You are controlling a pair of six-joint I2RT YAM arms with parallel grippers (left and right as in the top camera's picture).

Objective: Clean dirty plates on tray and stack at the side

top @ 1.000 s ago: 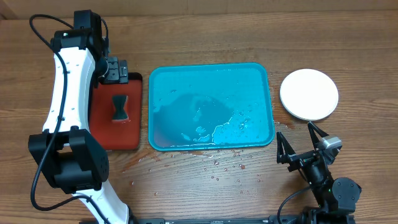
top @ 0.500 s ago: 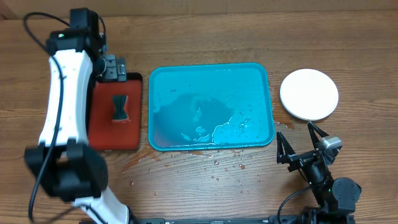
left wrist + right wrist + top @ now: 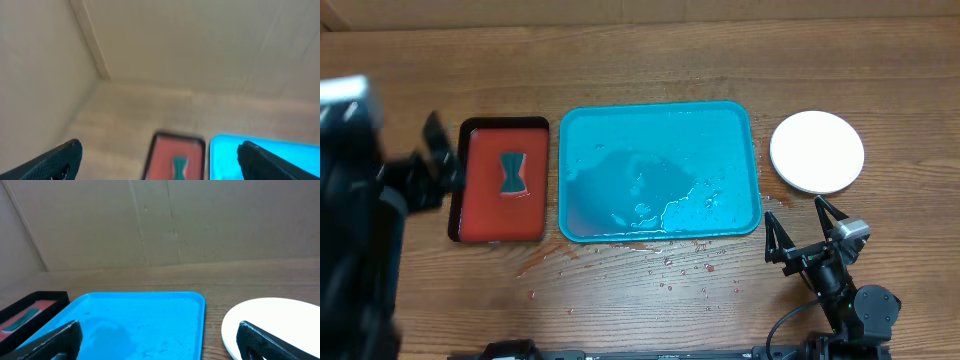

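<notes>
Holding: nothing in either hand. The right hand (image 3: 793, 209) has its fingers spread wide over the bare worktop (image 3: 650, 60). The left hand (image 3: 159, 150) is splayed just as wide and shows blurred at the left edge of the overhead view.
Blue tray (image 3: 610, 135): centre of the worktop, long axis running left to right. No plate lies on it, only a film of water and beads.
White plate (image 3: 817, 151): on the worktop just right of the tray's far right corner, apart from its rim. From above it reads as one disc; whether other plates lie under it I cannot tell.
Key relation: the plate lies ahead of the right hand and near it. It is round, so there is no axis to line up with. The left hand is well apart from it, with the whole tray between.
Red tray (image 3: 485, 215): left of the blue tray, with a teal scrubber (image 3: 512, 172) lying in it and the left hand beside its left rim.
Spill: reddish drops (image 3: 670, 265) on the worktop along the blue tray's near edge.
Stage, as a judgement: the tray looks cleared and the task at or near its end. Any further touch on the plate falls to the right arm.
</notes>
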